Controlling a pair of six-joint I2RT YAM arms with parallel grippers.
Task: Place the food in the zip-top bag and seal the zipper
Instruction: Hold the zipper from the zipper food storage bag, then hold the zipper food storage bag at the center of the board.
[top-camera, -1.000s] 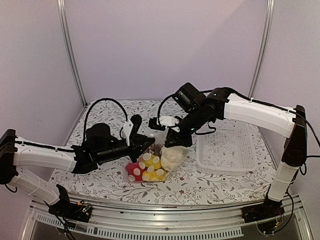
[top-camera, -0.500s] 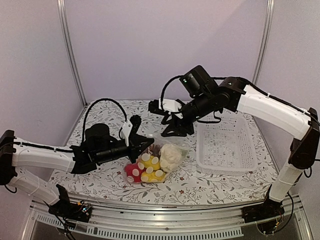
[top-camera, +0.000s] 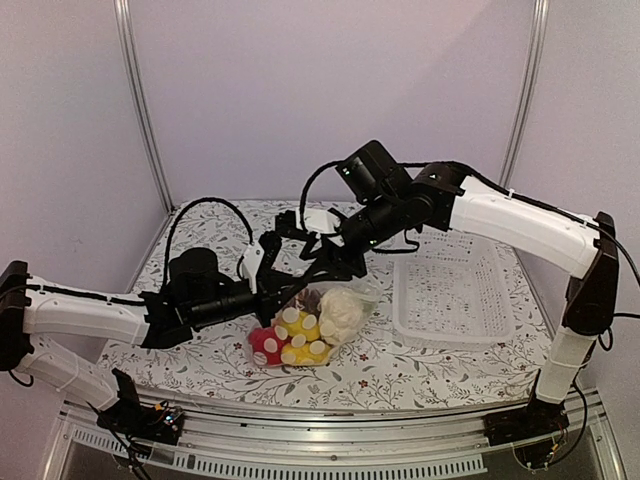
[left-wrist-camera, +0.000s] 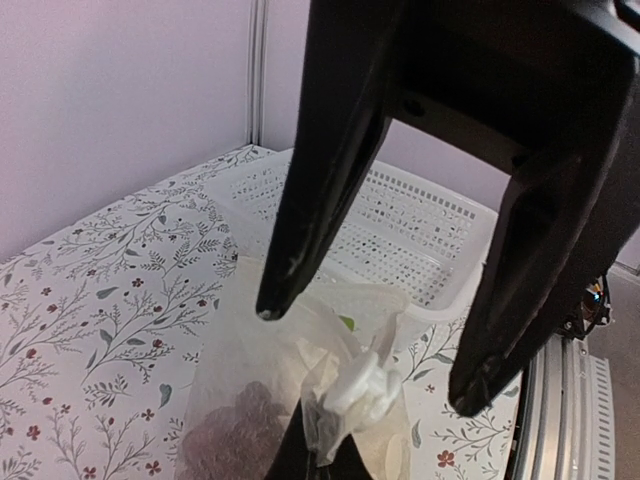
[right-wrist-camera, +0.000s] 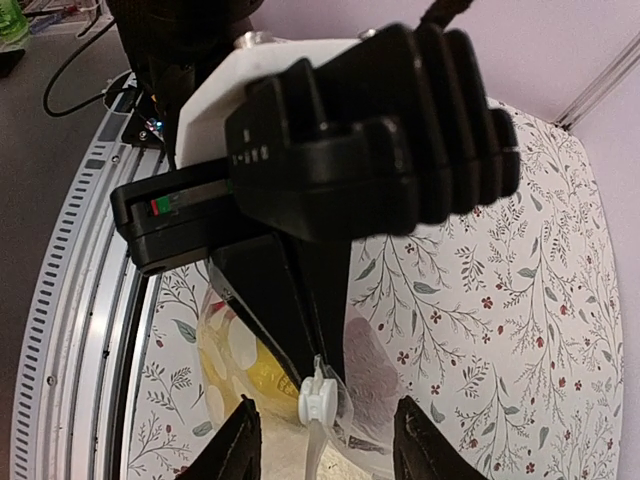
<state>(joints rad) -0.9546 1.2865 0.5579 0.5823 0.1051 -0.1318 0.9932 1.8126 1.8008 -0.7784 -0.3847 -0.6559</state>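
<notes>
Table (top-camera: 420, 372): floral cloth. Both arms reach in to meet near the centre.

Basket (top-camera: 455, 290): right of centre, no food shows in it.

Bag (left-wrist-camera: 240, 370): lies on the table just left of the basket; contact between them cannot be told. Its body is loaded and its mouth end is lifted and bunched.

Right gripper (left-wrist-camera: 370, 355): fingers well apart and holding nothing. It hangs over the raised mouth end, one finger to each side. No contact with the plastic is visible.

Left gripper (right-wrist-camera: 303, 372): fingers together, clamped on the bag's mouth edge and holding that corner up.

Food, all inside the bag:
- cauliflower (top-camera: 342, 312) on the basket side
- yellow pieces (top-camera: 300, 335) in the middle
- a red piece (top-camera: 264, 343) at the near left corner
- grapes (left-wrist-camera: 245, 425) toward the mouth

No pieces show loose on the table in the top view.

Slider (right-wrist-camera: 318, 400): small white tab on the mouth edge, right beside the left fingertips. In the right wrist view it sits between the right fingers. The zipper strip itself is too faint to trace, so how much of the mouth is closed cannot be told.

Progress (judgement): loading looks complete and sealing remains. The likely next move is for the right fingers to close on the slider and draw it along the mouth while the left anchors the corner. The main risk is soft plastic bunching or slipping.
</notes>
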